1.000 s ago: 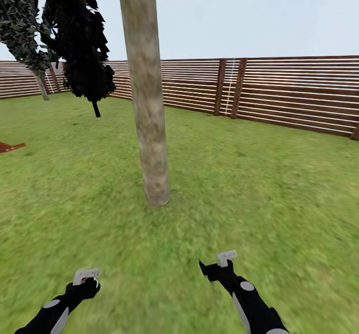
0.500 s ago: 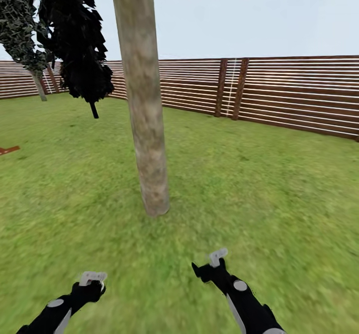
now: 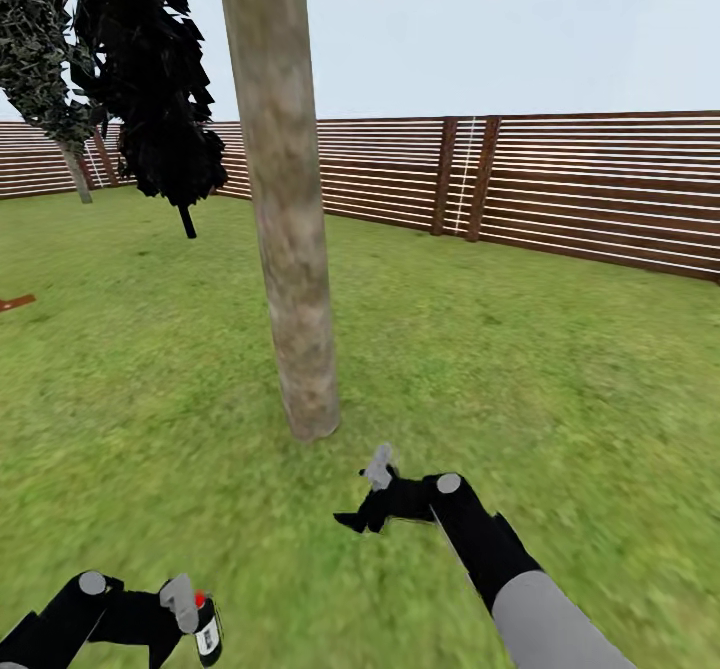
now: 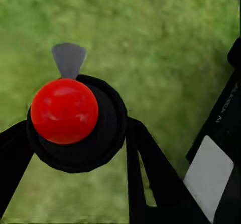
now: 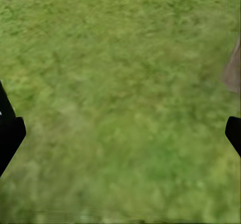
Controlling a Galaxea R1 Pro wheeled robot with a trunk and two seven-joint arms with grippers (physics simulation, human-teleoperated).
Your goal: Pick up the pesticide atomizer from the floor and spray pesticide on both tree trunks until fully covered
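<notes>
At lower left, the left gripper (image 3: 195,614) apparently clasped the pesticide atomizer (image 3: 207,631); the right gripper (image 3: 362,509) gaped empty, the tree trunk (image 3: 290,249) seemingly unsprayed.

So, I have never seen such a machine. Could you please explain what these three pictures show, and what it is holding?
It is a simulated wheeled robot with two arms, in a garden with a brown fence. The big picture comes from a camera on its head, looking forward and down. Its left arm is low on that picture's left. Its right arm reaches forward over the grass, toward a tree trunk. The two smaller pictures come from cameras near each wrist, looking along the jaws. The left jaws are closed on the pesticide atomizer, a black spray bottle seen from above, with a red spot and a grey nozzle. The head picture also shows its white label. The right jaws are open and hold nothing.
</notes>
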